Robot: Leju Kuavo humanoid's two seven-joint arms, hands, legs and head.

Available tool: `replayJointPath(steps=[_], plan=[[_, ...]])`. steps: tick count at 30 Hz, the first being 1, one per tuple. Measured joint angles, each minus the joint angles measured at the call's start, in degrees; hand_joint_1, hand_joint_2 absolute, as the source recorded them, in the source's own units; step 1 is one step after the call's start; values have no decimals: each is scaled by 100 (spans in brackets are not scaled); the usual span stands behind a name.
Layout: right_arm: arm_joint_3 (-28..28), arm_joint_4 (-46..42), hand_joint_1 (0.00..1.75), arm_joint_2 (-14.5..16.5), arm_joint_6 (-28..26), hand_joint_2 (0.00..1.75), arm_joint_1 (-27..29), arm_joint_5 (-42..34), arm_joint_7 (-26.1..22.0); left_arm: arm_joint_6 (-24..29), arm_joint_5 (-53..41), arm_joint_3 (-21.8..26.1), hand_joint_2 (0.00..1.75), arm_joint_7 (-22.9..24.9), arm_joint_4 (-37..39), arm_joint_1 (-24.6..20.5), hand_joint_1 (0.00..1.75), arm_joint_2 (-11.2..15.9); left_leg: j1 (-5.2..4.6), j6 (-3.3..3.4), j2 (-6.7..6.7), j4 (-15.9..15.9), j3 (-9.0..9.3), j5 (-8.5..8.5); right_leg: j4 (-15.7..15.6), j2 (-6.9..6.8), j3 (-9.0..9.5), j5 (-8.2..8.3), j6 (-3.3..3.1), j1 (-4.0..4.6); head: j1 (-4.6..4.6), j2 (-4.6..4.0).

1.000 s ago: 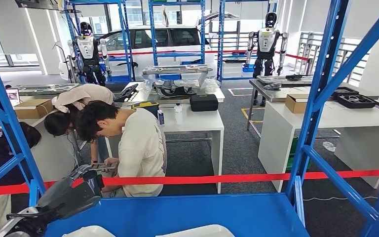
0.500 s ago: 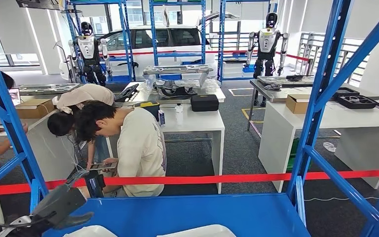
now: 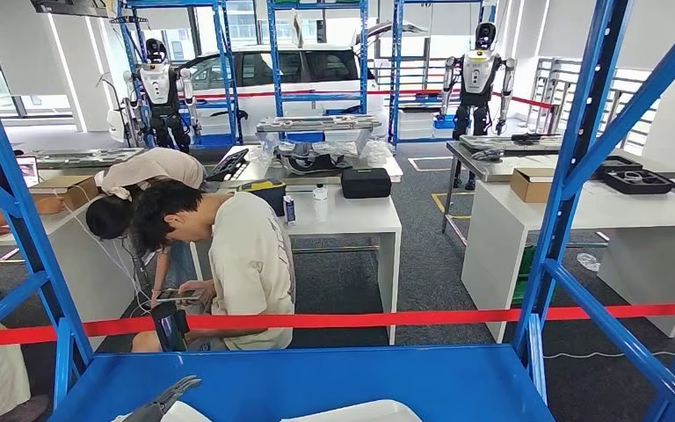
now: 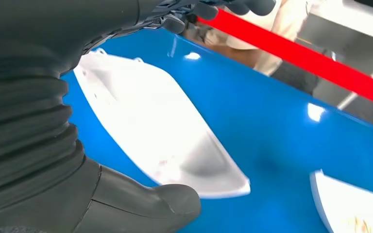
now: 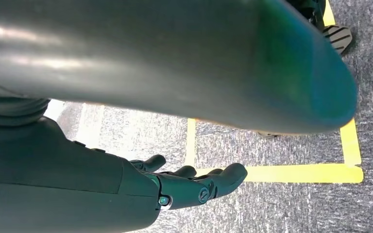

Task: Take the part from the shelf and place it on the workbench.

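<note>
Two white moulded parts lie on the blue shelf board (image 3: 334,378) just in front of me, the left part (image 3: 169,412) (image 4: 160,131) and the right part (image 3: 352,411) (image 4: 354,208). My left hand (image 3: 167,398) hovers low over the left part with nothing in it. In the left wrist view its thumb (image 4: 141,204) and its dark fingers (image 4: 209,7) stand wide apart on either side of that part. My right hand (image 5: 194,184) hangs beside my body over grey carpet, fingers loosely extended and holding nothing.
Blue shelf uprights (image 3: 571,176) frame the view left and right. A red tape (image 3: 457,315) runs across behind the shelf. Two people (image 3: 228,255) bend over close beyond it, by a white table (image 3: 352,220). Another white bench (image 3: 633,207) stands at the right.
My left arm has dropped from its raised place at the lower left down to the shelf, leaving its fingers showing over the left white part. The person at the far left has shifted.
</note>
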Motion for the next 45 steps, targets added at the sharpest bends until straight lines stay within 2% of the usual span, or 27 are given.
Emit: replayJointPath(steps=[9, 25, 45], plan=[[-1, 0, 0, -15, 0, 0, -6, -33, -1, -23, 121, -411, 175, -20, 3, -91, 0, -3, 0, 0, 2, 5, 0, 0, 0, 2, -1, 5, 6, -1, 1, 0], [-1, 0, 0, -17, 0, 0, -6, 0, 4, 18, 206, -692, 175, 105, 307, -129, 0, 16, 0, 1, 1, 5, -2, 0, 1, 2, 0, 5, 6, -2, 0, 0], [0, 0, 0, -22, 0, 0, -4, 80, 23, 184, 194, -517, 175, 83, 1600, 86, 0, 254, 0, 0, 1, 5, -4, 0, 2, 2, -1, 4, 7, -1, 1, 0]])
